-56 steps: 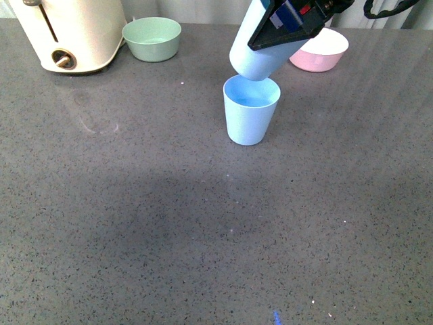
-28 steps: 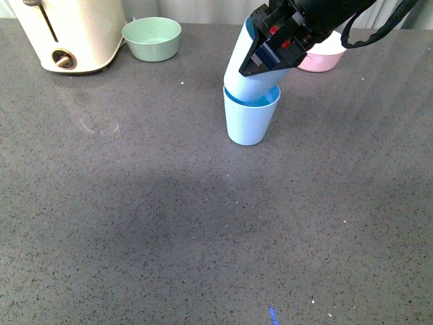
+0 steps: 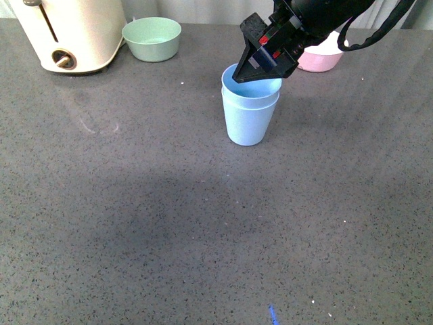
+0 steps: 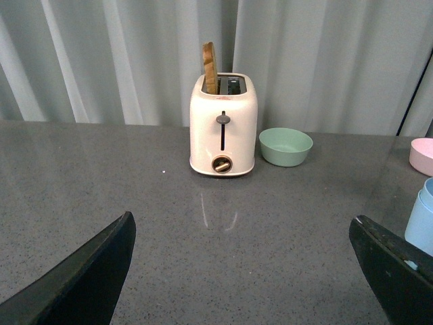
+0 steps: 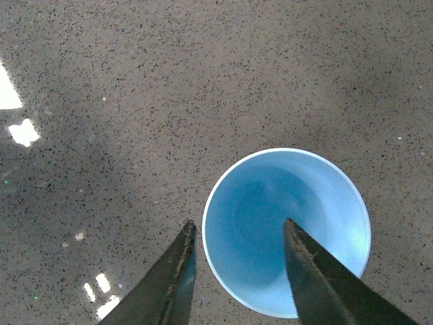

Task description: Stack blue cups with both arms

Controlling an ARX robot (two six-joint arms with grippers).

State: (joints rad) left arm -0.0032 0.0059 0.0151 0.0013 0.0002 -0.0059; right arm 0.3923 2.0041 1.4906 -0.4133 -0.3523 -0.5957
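Observation:
Two light blue cups stand nested, one inside the other, upright on the grey counter just right of centre. My right gripper hovers open right above their rim, one finger over the cup mouth and the other outside the wall. In the right wrist view the top cup's aqua inside shows, with the right gripper astride its rim, holding nothing. My left gripper is open over bare counter, far from the cups; the stacked cups show at that view's edge.
A cream toaster stands at the back left, a sage green bowl beside it. A pink bowl sits behind my right arm. In the left wrist view the toaster and green bowl stand before a grey curtain.
The right gripper lowered the tilted cup into the standing cup, and the cup now sits nested and upright. The jaws have opened and let it go.

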